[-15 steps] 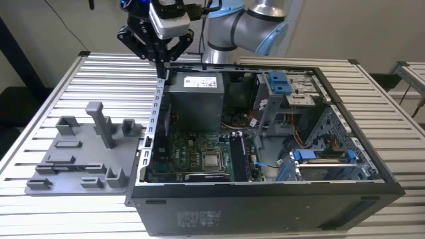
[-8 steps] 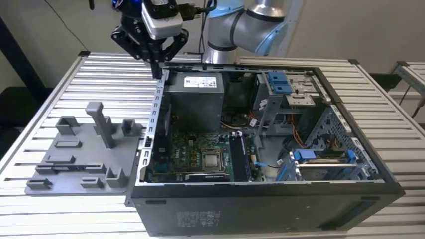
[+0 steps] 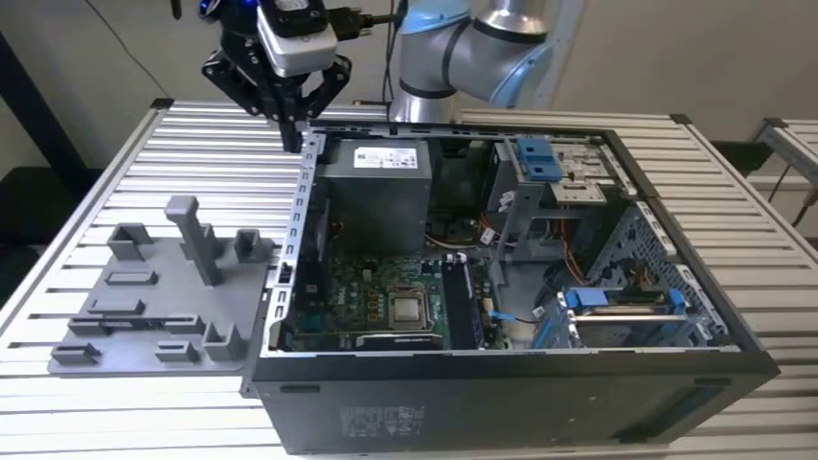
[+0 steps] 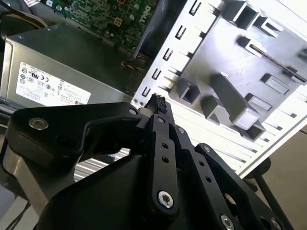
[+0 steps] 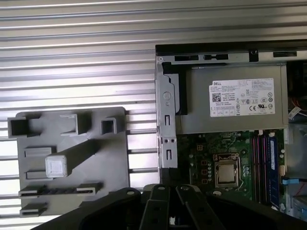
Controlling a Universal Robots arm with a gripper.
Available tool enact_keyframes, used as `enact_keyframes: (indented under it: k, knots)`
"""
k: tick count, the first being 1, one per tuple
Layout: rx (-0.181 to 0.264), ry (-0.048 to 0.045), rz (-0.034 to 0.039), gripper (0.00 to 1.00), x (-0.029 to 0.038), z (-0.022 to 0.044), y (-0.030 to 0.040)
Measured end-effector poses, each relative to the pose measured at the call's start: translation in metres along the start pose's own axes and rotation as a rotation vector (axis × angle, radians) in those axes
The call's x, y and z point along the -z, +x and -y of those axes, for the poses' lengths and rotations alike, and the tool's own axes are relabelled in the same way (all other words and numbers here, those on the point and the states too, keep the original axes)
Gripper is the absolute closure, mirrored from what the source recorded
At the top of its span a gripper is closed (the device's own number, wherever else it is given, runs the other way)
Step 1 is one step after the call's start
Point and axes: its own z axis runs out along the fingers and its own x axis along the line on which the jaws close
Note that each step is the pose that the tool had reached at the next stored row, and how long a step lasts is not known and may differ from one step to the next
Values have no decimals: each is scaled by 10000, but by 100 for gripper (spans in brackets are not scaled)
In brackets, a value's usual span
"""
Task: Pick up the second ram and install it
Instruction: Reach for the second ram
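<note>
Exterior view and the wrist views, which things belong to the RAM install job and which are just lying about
Job: second ram on edge in the grey tray; hand; motherboard memory slots.
Lying about: power supply; processor; blue drive brackets.

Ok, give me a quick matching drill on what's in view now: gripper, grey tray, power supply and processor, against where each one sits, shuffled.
Things:
1. gripper
2. grey plastic tray
3. power supply
4. processor

Places:
A. seated on the motherboard
B. on the slatted table, at the exterior view's left of the computer case
C. in the air above the case's far corner, as the exterior view shows it
D. inside the case against its far wall

Pairs: 1-C, 2-B, 3-D, 4-A
</note>
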Motion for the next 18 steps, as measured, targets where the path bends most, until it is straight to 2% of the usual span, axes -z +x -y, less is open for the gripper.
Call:
enact_keyframes:
  k: [18]
  knots:
    - [1,-1,9,89,9,69,293]
